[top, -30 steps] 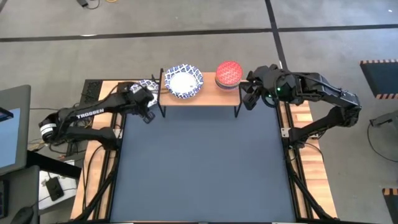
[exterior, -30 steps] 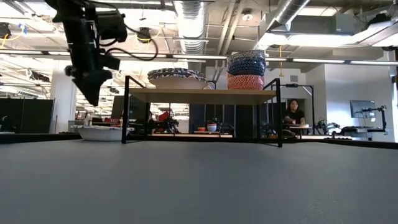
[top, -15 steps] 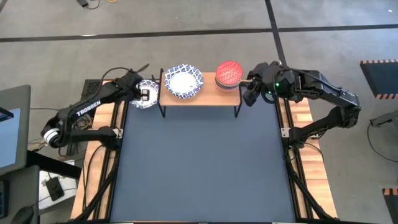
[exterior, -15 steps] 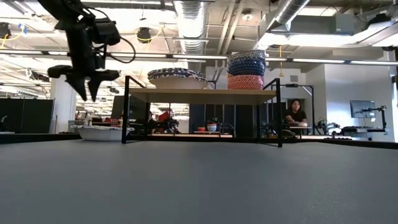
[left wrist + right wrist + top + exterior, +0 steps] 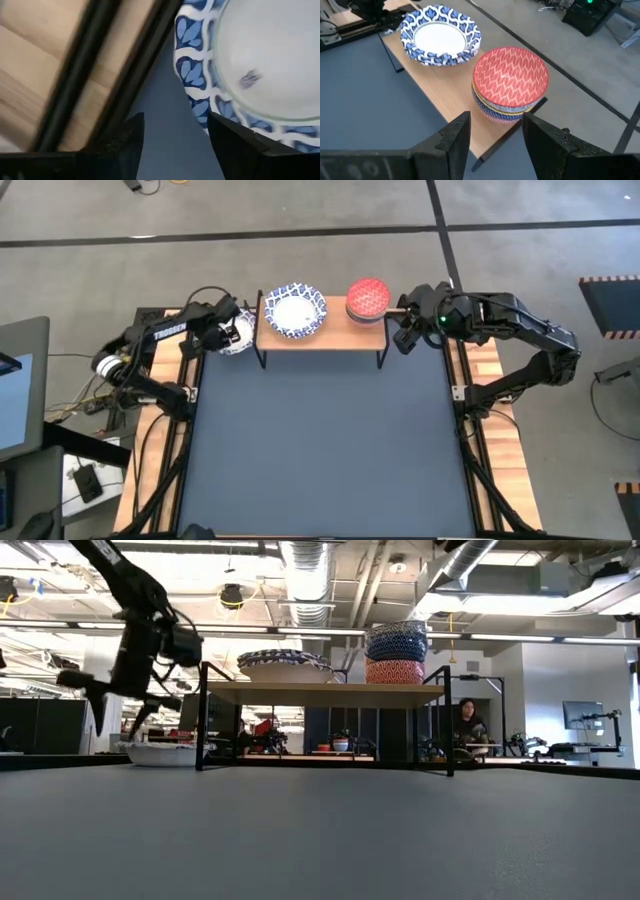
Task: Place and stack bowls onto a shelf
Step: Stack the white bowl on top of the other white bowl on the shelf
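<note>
High view: left gripper (image 5: 222,333), upper left, hangs open and empty over a white blue-rimmed bowl (image 5: 236,335) on the tabletop beside the light-wood shelf (image 5: 322,335). Right gripper (image 5: 405,332) waits open, empty.

Low view: bowl's (image 5: 160,753) far rim hidden.

Likely next: close on its rim, lift onto the shelf's stack.

Open-plan robotics lab: exposed ceiling ducts (image 5: 305,565), desks, seated person (image 5: 470,722) behind.
</note>
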